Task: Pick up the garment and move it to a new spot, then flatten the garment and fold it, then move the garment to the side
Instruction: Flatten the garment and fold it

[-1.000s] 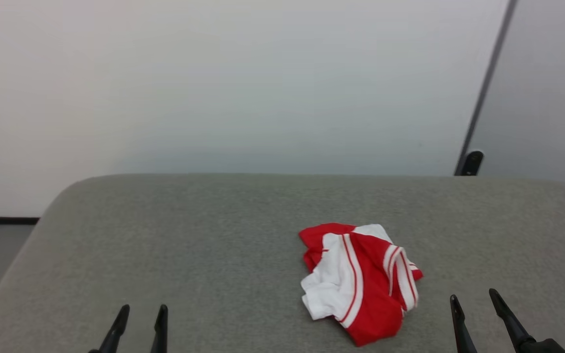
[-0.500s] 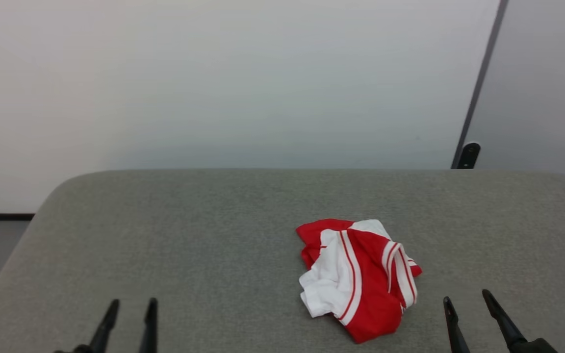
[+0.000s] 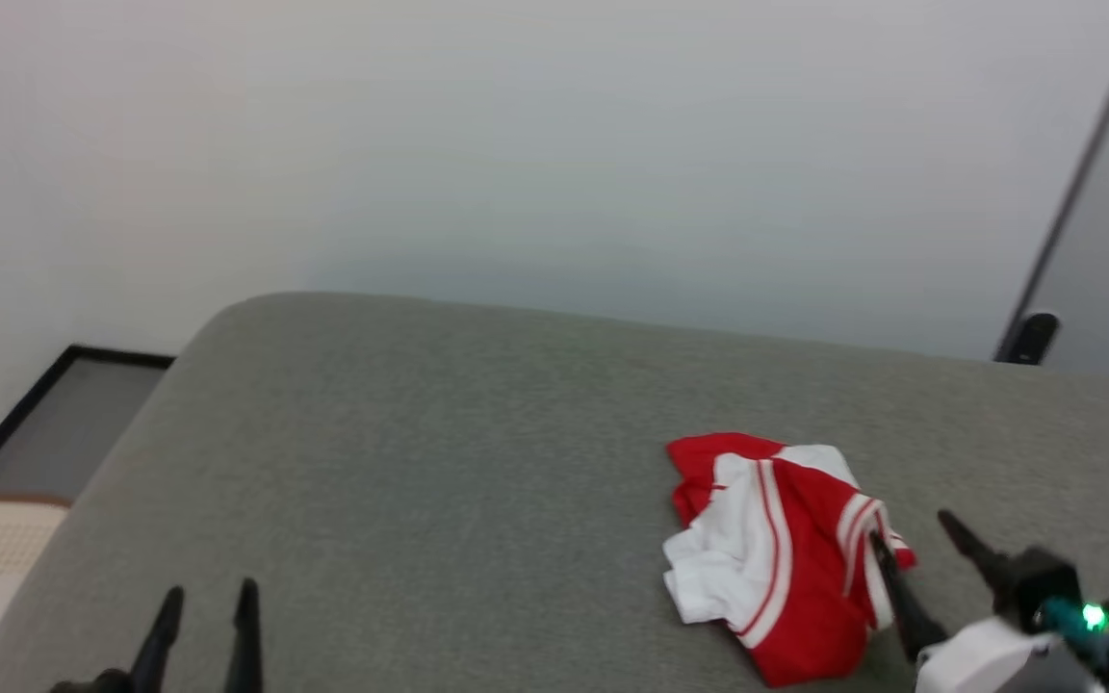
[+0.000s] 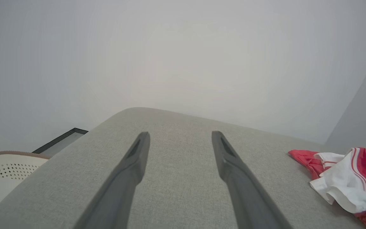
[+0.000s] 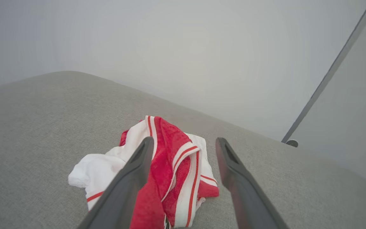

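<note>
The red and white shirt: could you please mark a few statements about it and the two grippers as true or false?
1. The shirt lies crumpled on the grey padded surface. True.
2. The right gripper is shut on the shirt. False: it is open and holds nothing.
3. The left gripper is open and apart from the shirt. True.
4. The shirt lies nearer the left gripper than the right one. False: it lies close by the right gripper, far from the left.
</note>
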You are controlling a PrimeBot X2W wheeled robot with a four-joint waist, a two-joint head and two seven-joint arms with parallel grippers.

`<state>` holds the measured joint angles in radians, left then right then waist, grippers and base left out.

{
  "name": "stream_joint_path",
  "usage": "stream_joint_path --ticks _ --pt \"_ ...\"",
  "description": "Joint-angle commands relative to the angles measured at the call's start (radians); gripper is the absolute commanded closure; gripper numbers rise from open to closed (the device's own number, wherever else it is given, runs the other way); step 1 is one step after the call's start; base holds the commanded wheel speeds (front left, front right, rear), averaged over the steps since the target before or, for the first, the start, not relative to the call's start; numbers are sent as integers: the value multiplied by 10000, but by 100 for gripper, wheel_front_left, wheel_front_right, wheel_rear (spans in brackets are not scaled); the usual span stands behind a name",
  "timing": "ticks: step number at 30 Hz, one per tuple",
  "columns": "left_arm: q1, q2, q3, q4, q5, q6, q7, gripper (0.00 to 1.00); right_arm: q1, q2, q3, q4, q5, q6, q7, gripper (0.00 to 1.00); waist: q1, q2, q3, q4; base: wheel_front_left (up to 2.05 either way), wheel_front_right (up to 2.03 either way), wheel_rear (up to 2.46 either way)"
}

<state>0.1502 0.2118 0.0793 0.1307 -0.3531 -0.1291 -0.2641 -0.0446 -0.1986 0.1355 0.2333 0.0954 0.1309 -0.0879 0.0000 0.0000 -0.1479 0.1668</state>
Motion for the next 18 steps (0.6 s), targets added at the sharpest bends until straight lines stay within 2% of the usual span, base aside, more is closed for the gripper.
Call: stream_joint_path --ticks 1,6,11,15,18 --pt "-112 -42 -67 28 -47 -26 -5 0 -312 -132 67 50 170 -3 148 0 0 0 78 675 0 0 0" --pt "-287 -276 -482 227 -15 -27 -5 0 -1210 -875 662 640 1003 -4 1419 0 0 0 143 1533 0 0 0" --pt "-329 -395 -868 407 -3 -27 -5 0 -2207 -1524 1444 1539 2032 -4 3713 0 0 0 177 2219 0 0 0" --pt "-519 -403 -1190 526 -109 -27 -5 0 -3165 -1918 1838 2250 2482 -4 5519 0 0 0 384 2472 0 0 0" --pt "-644 -476 -1319 608 -176 -27 -5 0 -3810 -2165 2209 2689 2682 -4 6415 0 0 0 527 2617 0 0 0"
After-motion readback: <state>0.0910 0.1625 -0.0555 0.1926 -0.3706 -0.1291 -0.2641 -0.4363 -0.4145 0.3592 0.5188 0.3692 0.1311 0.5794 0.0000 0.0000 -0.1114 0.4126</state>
